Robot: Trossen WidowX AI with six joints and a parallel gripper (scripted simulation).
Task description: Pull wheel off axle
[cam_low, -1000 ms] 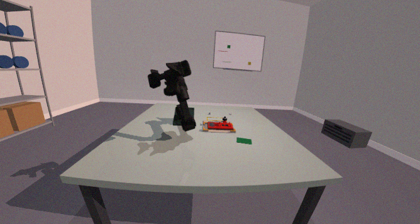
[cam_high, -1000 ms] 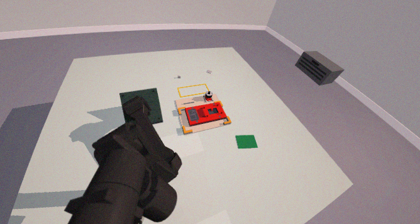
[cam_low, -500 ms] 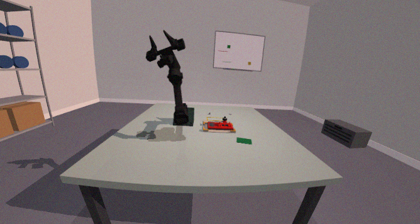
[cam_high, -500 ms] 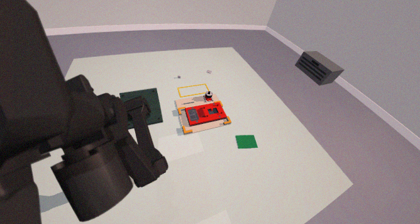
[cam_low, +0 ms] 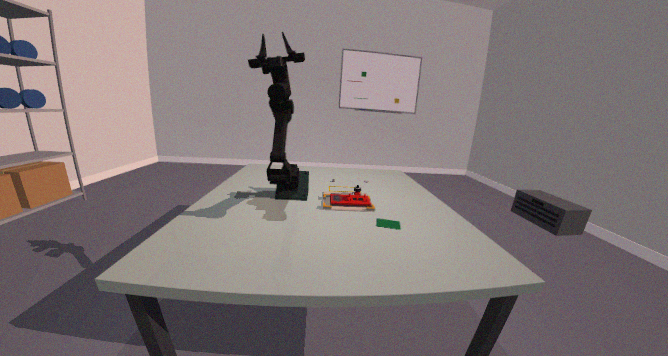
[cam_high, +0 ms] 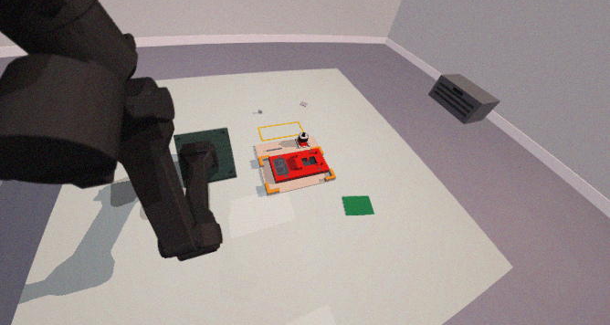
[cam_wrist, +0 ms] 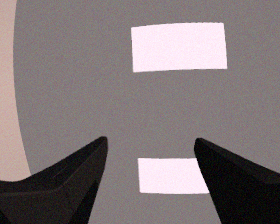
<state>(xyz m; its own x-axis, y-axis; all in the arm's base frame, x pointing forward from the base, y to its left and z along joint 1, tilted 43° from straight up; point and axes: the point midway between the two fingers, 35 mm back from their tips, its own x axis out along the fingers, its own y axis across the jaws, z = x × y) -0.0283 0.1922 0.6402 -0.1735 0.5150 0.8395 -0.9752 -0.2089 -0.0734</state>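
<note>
A small black wheel (cam_high: 302, 139) (cam_low: 357, 188) sits on an upright axle at the back right corner of the red assembly (cam_high: 299, 164) (cam_low: 350, 199), which lies on a tan board with orange corners (cam_high: 292, 184). A yellow outlined rectangle (cam_high: 279, 124) (cam_low: 336, 185) is marked on the table just behind the board. My arm stands straight up from its dark base plate (cam_high: 224, 146) (cam_low: 300, 192). My gripper (cam_low: 274, 44) (cam_wrist: 152, 143) points at the ceiling, far above the wheel, open and empty. The wrist view shows only ceiling lights between the fingers.
A green square patch (cam_high: 358, 205) (cam_low: 388, 223) lies on the table in front of the board. Two tiny objects (cam_high: 303, 104) lie near the back of the table. A grey vented box (cam_high: 462, 98) (cam_low: 550, 212) sits on the floor to the right. Shelves (cam_low: 30, 110) stand at the left wall.
</note>
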